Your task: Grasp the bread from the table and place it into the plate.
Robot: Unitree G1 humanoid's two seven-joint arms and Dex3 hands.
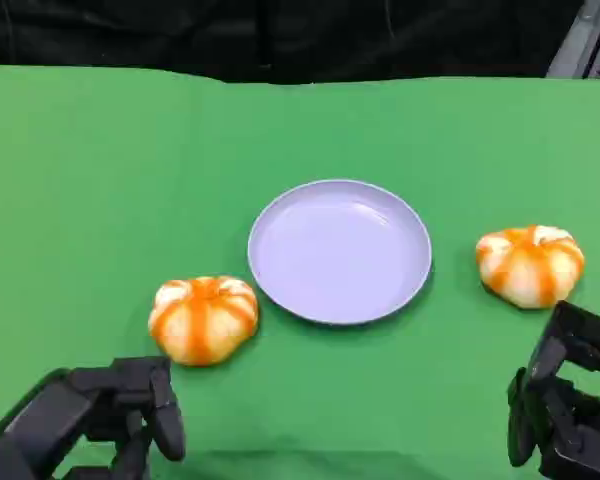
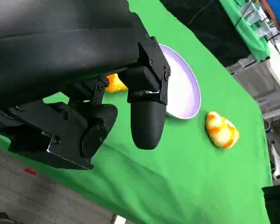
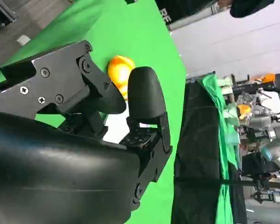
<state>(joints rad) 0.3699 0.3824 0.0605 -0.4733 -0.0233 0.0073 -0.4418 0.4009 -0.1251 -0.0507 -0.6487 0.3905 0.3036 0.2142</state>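
Two round orange-striped breads lie on the green table. The left bread [image 1: 203, 318] [image 2: 115, 84] sits just left of the lilac plate [image 1: 280, 220] [image 2: 192, 91]. The right bread [image 1: 531, 263] [image 2: 221, 130] lies to the plate's right. The plate has nothing in it. My left hand [image 1: 105, 412] [image 2: 84, 88] hovers near the front edge, a little short of the left bread, holding nothing with its fingers nearly closed. My right hand [image 1: 565, 405] [image 3: 84, 140] is at the lower right, just in front of the right bread [image 3: 118, 70], also holding nothing.
The green cloth [image 1: 100, 180] covers the whole table, with a black backdrop [image 1: 280, 35] behind its far edge. Other tables and lab equipment [image 3: 252, 116] stand beyond it in the right wrist view.
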